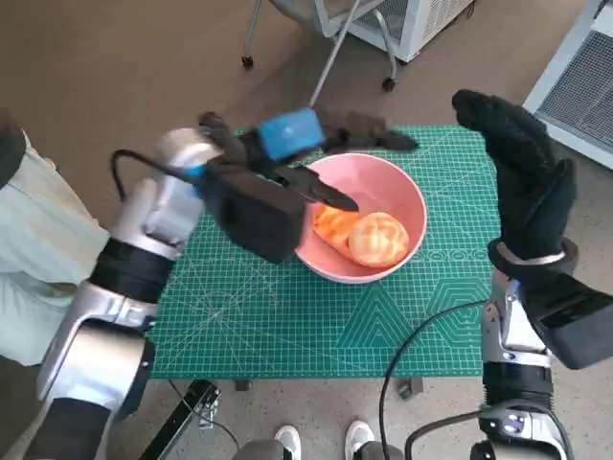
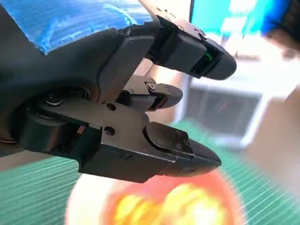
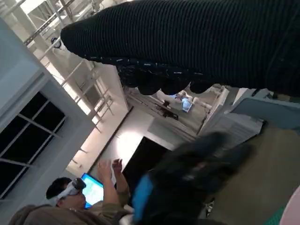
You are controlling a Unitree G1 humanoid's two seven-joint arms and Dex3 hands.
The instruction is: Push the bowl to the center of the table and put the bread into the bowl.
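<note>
Table [image 1: 287, 326]: I see a small top under a green cutting mat printed with pale grid lines, brown floor all round it.

Person [image 3: 70, 199]: from my right wrist view, someone sits low in the picture wearing a headset, one hand raised beside a lit blue screen (the picture is turned, so I place them no closer than that).

Chair [image 1: 326, 29]: a wheeled base and metal legs stand on the floor beyond the table's far edge.

Cabinets [image 1: 575, 86]: pale slatted units stand at the far right of my head view.

Right hand [image 1: 522, 163]: gloved, raised upright over the table's right edge, well apart from the bowl. It holds nothing; the fingers lie together, loosely extended.

Left hand [image 1: 287, 158]: blue tape uppermost, it hovers over the bowl's far-left rim. Its black fingers [image 2: 178, 150] are spread and reach out above the bowl with nothing between them. I cannot tell from the head view whether a fingertip touches the rim.

Bowl [image 1: 402, 192]: pink, round, upright on the mat, a little right of the middle and toward the far side.

Bread [image 1: 378, 240]: a golden, ridged roll lying inside the bowl against its near wall; an orange piece sits just beside it on its left (blurred yellow in my left wrist view).
</note>
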